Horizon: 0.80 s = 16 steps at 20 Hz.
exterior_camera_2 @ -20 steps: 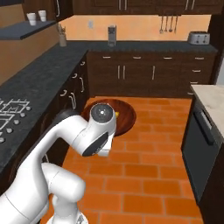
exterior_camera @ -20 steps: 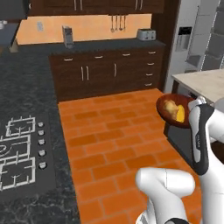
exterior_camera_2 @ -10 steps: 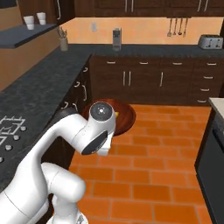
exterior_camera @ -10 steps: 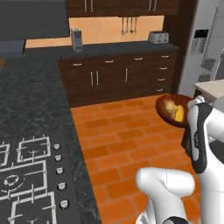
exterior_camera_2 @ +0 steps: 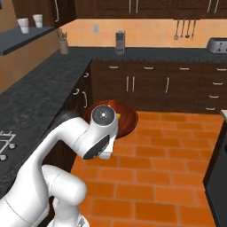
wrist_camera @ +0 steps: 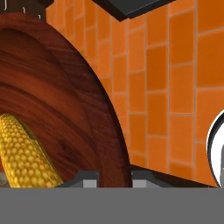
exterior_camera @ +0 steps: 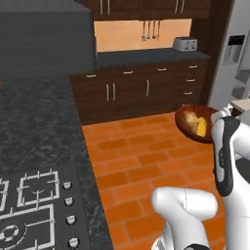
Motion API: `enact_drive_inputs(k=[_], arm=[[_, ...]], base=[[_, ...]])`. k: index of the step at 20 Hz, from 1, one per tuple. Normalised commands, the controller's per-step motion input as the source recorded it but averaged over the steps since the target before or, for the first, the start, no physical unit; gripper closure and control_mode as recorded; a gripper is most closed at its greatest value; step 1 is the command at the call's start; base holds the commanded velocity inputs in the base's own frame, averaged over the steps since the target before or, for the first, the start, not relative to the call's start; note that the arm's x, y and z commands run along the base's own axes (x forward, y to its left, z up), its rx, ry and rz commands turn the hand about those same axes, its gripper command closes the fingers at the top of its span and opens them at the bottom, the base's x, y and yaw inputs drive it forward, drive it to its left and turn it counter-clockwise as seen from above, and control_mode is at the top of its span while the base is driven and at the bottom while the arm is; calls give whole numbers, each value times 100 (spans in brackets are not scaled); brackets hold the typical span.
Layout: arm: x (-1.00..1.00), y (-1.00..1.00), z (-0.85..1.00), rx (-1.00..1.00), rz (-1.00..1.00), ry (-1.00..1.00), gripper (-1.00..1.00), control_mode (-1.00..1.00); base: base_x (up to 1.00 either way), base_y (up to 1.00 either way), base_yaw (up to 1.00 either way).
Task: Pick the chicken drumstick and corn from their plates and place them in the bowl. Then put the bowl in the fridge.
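The dark wooden bowl (exterior_camera: 188,128) hangs in the air over the orange tiled floor, held at its rim by my gripper (wrist_camera: 114,179), which is shut on it. The rim (wrist_camera: 103,131) runs between the two fingertips. Inside the bowl lie the golden-brown chicken drumstick (exterior_camera: 191,120) and the yellow corn (exterior_camera: 201,128), and the corn (wrist_camera: 24,153) fills the lower left of the hand view. In the right base view the bowl (exterior_camera_2: 126,120) shows behind my wrist. The grey fridge (exterior_camera: 222,83) stands at the far right. The plates are out of view.
A dark stone counter with a gas hob (exterior_camera: 29,210) runs along the left. Dark wood cabinets (exterior_camera: 141,93) line the back wall, with a toaster (exterior_camera: 185,44) on top. A pale counter corner (exterior_camera: 242,104) sits beside the arm. Open tiled floor (exterior_camera_2: 168,173) lies ahead.
The back wall has slid right in both base views as the base moved, bringing the fridge closer to the right edge. The bowl stays in my shut gripper, in the same place relative to the arm.
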Motion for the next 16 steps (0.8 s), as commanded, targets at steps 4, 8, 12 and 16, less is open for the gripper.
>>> enact_drive_inputs(k=[4, 8, 12, 16], arm=[[0, 0, 0, 0, 0, 0, 100, 100], [0, 0, 0, 0, 0, 0, 100, 100], [0, 0, 0, 0, 0, 0, 100, 100], [0, 0, 0, 0, 0, 0, 100, 100]], base=[[100, -4, 1], [100, -48, 0], [100, -94, -7], [100, -45, -37]])
